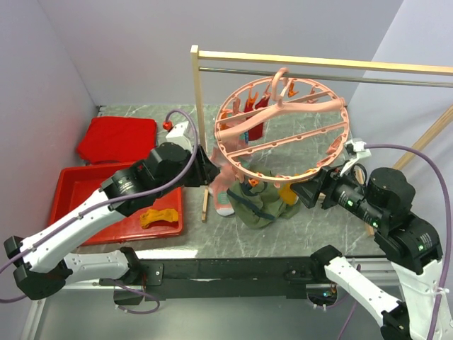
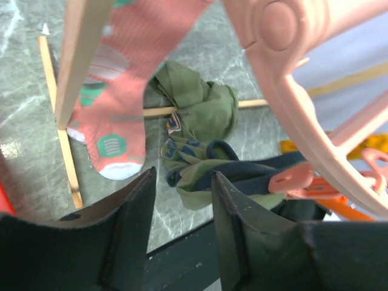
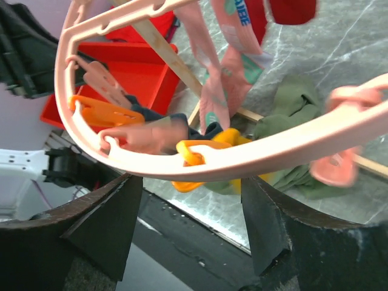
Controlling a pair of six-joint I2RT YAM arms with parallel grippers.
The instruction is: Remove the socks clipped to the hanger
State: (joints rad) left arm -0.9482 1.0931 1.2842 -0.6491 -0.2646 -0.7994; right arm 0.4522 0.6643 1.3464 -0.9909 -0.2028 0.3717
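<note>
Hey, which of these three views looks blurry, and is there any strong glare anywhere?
Top external: sharp and evenly lit, except for a bright glare patch on the table's front edge, left of centre. Left wrist: the hanger close to the lens is soft, while the olive sock beyond it is crisp. Right wrist: the pink clip at right and the red sock are smeared.

Two arms here: white shells on the long links, chunky black motor housings at the joints. A lilac cable (image 1: 192, 142) loops over the left arm (image 1: 71, 228), and another trails off the right arm (image 1: 386, 195). Left gripper (image 2: 183, 176) and right gripper (image 3: 191, 180) both end in matte black wedges.
</note>
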